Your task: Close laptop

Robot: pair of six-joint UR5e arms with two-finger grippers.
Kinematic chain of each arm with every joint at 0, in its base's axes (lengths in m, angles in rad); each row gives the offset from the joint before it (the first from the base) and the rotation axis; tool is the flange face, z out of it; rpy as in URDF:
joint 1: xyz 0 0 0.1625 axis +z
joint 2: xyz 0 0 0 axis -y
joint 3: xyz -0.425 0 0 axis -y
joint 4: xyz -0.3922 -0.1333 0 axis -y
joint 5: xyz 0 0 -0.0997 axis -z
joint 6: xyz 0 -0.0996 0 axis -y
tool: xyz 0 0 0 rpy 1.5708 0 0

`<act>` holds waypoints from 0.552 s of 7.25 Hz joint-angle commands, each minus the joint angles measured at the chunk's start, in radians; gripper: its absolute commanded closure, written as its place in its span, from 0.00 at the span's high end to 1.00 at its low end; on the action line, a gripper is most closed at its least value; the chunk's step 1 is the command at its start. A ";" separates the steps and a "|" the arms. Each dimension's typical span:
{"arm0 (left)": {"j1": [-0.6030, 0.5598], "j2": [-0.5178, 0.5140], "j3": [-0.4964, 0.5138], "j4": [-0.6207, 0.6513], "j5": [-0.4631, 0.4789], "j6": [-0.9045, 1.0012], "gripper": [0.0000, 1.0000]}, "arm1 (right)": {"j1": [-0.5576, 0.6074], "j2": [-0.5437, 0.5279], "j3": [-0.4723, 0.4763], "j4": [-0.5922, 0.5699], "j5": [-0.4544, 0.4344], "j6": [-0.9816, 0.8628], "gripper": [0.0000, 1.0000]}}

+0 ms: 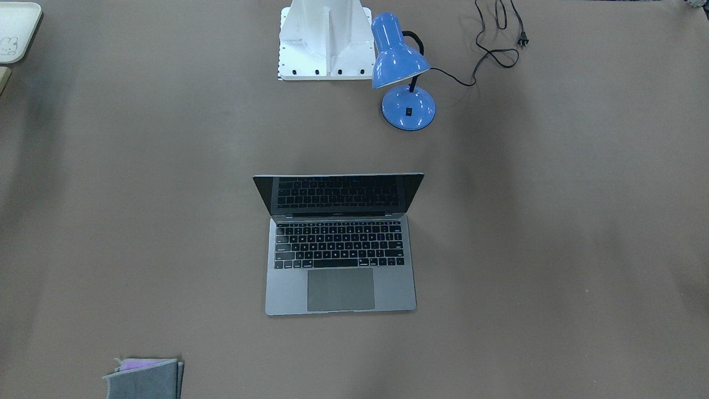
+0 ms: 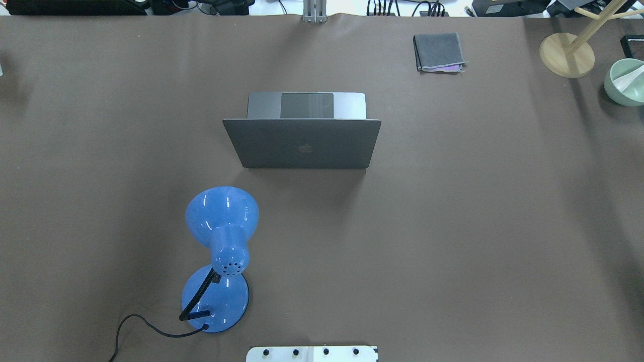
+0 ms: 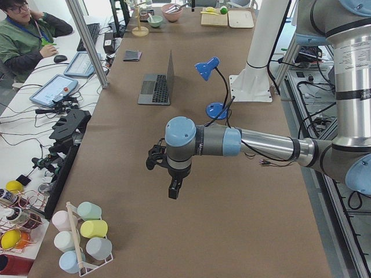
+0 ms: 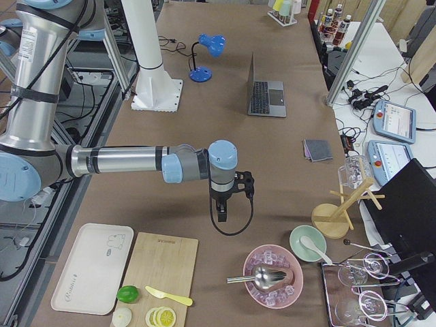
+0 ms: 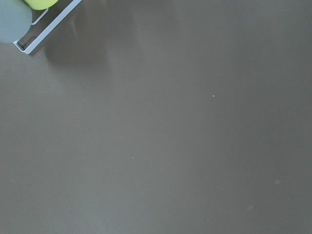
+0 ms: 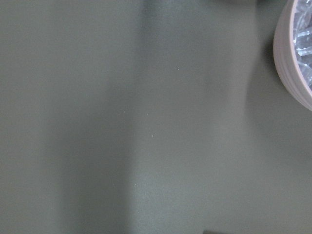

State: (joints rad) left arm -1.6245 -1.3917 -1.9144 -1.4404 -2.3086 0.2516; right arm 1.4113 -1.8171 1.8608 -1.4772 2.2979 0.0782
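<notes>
The laptop (image 1: 340, 244) stands open in the middle of the brown table, a slim silver-grey one with a black keyboard and a dark screen. Its lid with the apple logo faces the robot in the overhead view (image 2: 302, 143). It also shows in the side views (image 3: 156, 87) (image 4: 266, 95). My left gripper (image 3: 174, 188) hangs over bare table far from the laptop, near the table's left end. My right gripper (image 4: 221, 214) hangs over bare table near the right end. Both show only in the side views, so I cannot tell whether they are open or shut.
A blue desk lamp (image 2: 221, 236) with a black cord stands between the robot base (image 1: 327, 39) and the laptop. A grey felt pouch (image 2: 438, 52) lies at the far side. A cup rack (image 3: 81, 237) stands near the left gripper, a pink ice bowl (image 4: 272, 276) near the right.
</notes>
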 commanded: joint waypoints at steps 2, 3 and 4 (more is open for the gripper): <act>0.002 -0.001 -0.015 0.000 0.000 0.002 0.98 | 0.000 0.004 0.001 0.000 -0.002 0.000 1.00; 0.002 -0.001 -0.015 0.000 0.000 0.002 0.98 | 0.000 0.008 0.009 0.002 0.000 0.000 1.00; 0.002 -0.001 -0.021 0.000 0.000 0.002 0.98 | 0.000 0.009 0.033 0.003 -0.005 -0.001 1.00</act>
State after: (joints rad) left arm -1.6232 -1.3927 -1.9306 -1.4404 -2.3087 0.2530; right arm 1.4112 -1.8106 1.8730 -1.4758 2.2961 0.0779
